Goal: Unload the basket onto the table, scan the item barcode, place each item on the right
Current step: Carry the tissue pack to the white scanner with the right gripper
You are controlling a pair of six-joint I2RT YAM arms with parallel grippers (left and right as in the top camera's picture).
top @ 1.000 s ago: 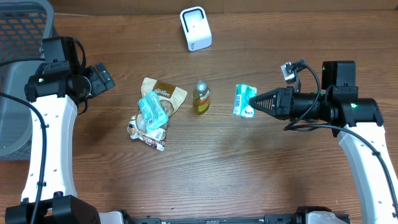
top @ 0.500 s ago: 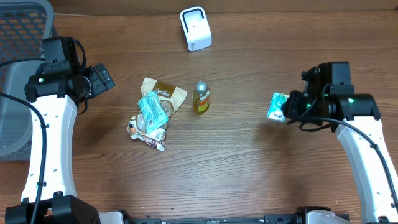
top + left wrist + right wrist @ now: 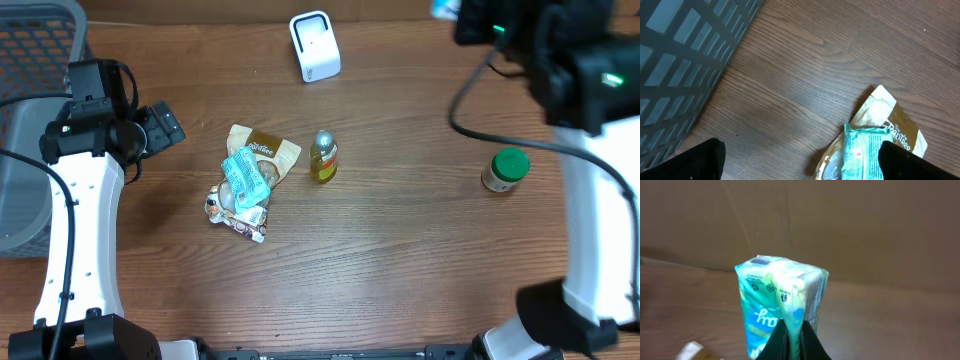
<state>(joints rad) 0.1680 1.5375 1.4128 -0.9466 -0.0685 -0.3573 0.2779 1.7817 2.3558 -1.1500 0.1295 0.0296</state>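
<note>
My right gripper (image 3: 795, 331) is shut on the folded seam of a teal tissue pack (image 3: 771, 302), which stands upright in front of a plain brown wall. In the overhead view the right arm (image 3: 575, 60) is raised close to the camera at the top right, and only a corner of the pack (image 3: 445, 8) shows at the top edge. The white scanner (image 3: 314, 45) stands at the back centre of the table. No barcode can be made out on the pack. My left gripper (image 3: 160, 128) hangs open at the left, its fingers (image 3: 697, 160) wide apart over bare wood beside the packet pile.
A pile of snack packets (image 3: 245, 180) with a brown pouch (image 3: 892, 122) lies left of centre, and a small yellow bottle (image 3: 323, 157) stands beside it. A green-capped jar (image 3: 505, 170) stands at the right. A grey basket (image 3: 30, 120) fills the left edge.
The right arm has lifted the teal pack off the table, pulled it right and swung it up toward the top edge, uncovering the green-capped jar. The left arm has not moved.
</note>
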